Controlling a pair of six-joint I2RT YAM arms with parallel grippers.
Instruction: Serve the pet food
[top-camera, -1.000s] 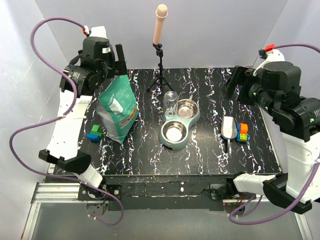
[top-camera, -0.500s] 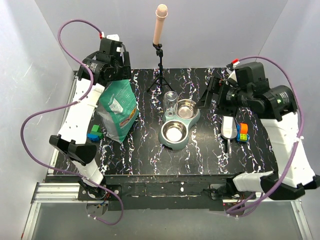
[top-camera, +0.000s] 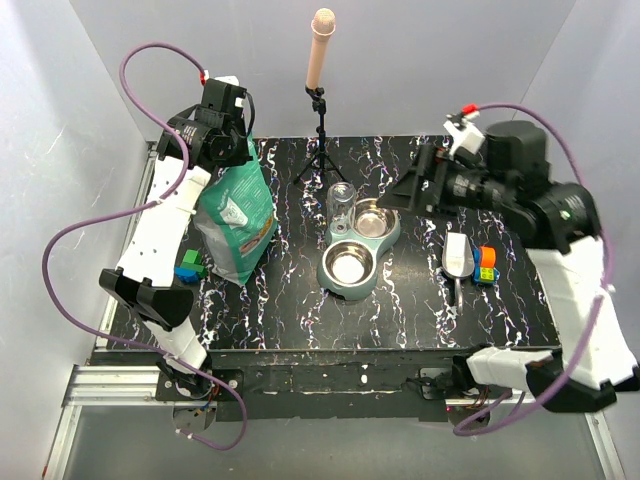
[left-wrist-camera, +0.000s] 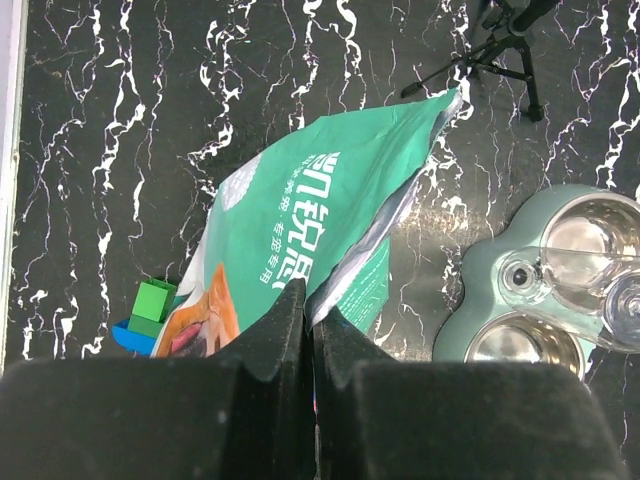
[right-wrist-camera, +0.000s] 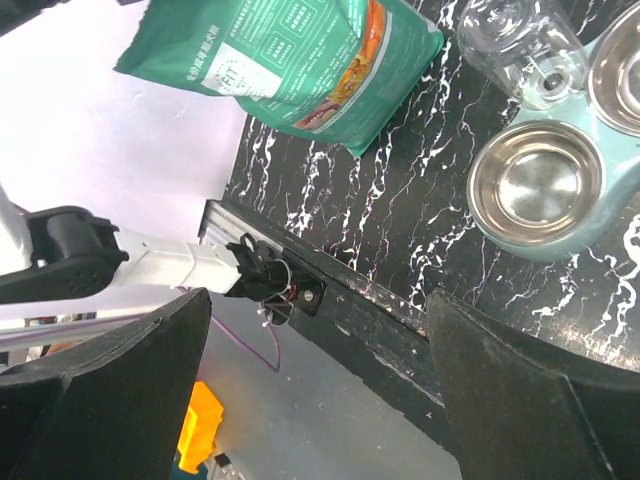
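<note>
Two steel bowls: sitting in a pale green feeder just right of the middle of the black marbled table, one bowl at 6 o'clock of the other, both shining.
Scoop: lying at 3 o'clock of the near bowl, its handle pointing toward the near edge.
Coloured blocks: resting just beside the scoop, on its 3 o'clock side.
Green and blue blocks: sitting at 9 o'clock on the table, touching the bag's near left corner.
Food bag: standing at 10 o'clock on the table, teal with a white label, leaning a little toward 3 o'clock, well apart from the feeder.
Pet food: not showing in any view; only its bag is showing.
Clear bottle: standing upright at the feeder's far left corner.
Right claw: hanging released over the feeder's far bowl, fingers spread wide and pointing toward 9 o'clock, grasping nothing.
Left claw: hanging over the bag's top, clenched on the bag's open upper edge, which is running in between the two black fingertips.
Tripod: standing at 12 o'clock by the far edge, carrying a pale upright pole.
</note>
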